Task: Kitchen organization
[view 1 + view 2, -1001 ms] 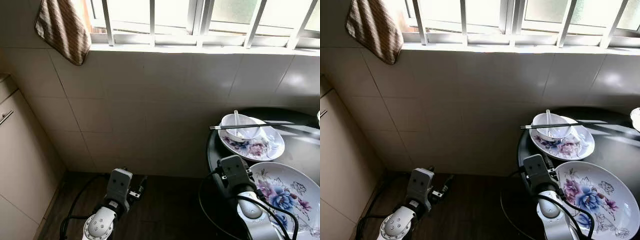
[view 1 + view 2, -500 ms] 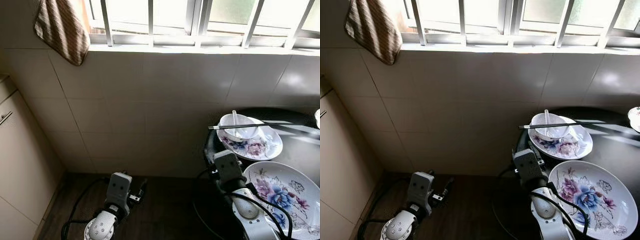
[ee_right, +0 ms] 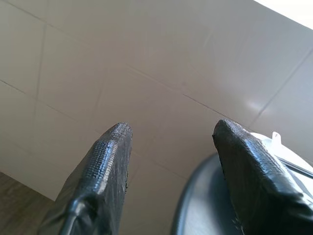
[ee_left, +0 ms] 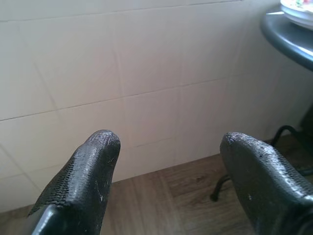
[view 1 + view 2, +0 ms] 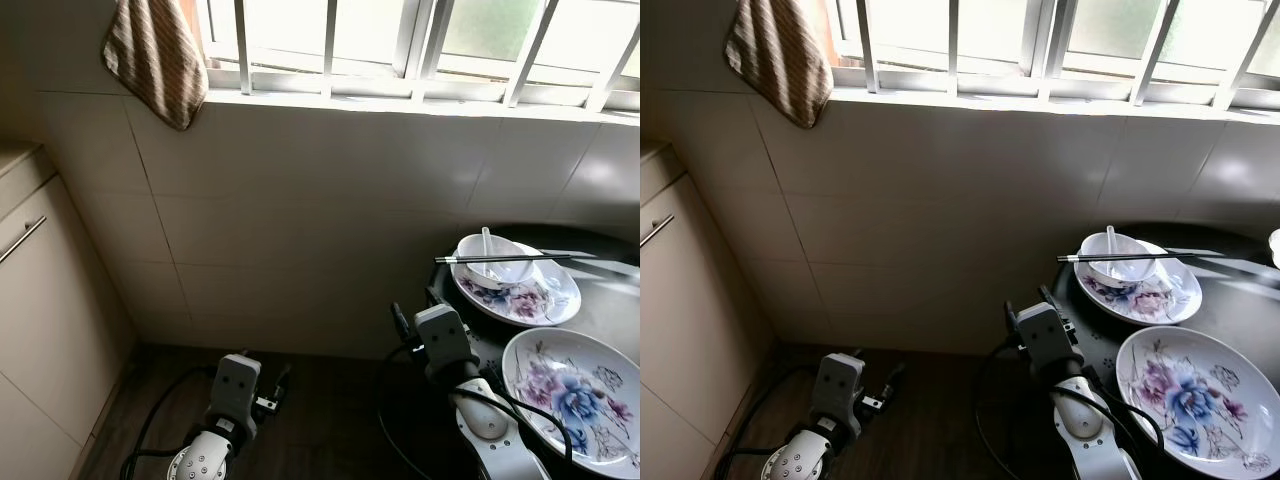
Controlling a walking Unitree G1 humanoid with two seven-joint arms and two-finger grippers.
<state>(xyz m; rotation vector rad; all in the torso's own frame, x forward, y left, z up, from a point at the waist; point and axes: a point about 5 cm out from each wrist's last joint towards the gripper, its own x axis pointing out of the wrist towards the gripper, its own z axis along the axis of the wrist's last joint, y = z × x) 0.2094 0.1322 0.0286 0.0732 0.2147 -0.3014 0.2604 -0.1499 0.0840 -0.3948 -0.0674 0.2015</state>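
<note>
My right claw (image 3: 168, 171) is up beside the near-left edge of the round dark surface (image 5: 600, 315), fingers spread wide with nothing between them, pointing at the tiled wall (image 5: 330, 220) and the curve of the surface's rim. On that surface, toward its back edge by the wall, sits a floral plate (image 5: 520, 295) with a white bowl (image 5: 492, 260) on it; a white spoon (image 5: 487, 239) stands in the bowl and black chopsticks (image 5: 500, 258) lie across its rim. Nearer my side of the surface lies a larger floral plate (image 5: 575, 395), bare, just beside the smaller one. My left claw (image 4: 168, 171) hangs low over the dark wood floor (image 5: 320, 400), fingers wide apart and holding nothing, looking at the foot of the wall and the surface's dark leg (image 4: 222, 183). A striped cloth (image 5: 155, 55) hangs from the barred window (image 5: 420, 40) above the tiles, and a pale cabinet (image 5: 40, 300) with a bar handle stands at my far left.
</note>
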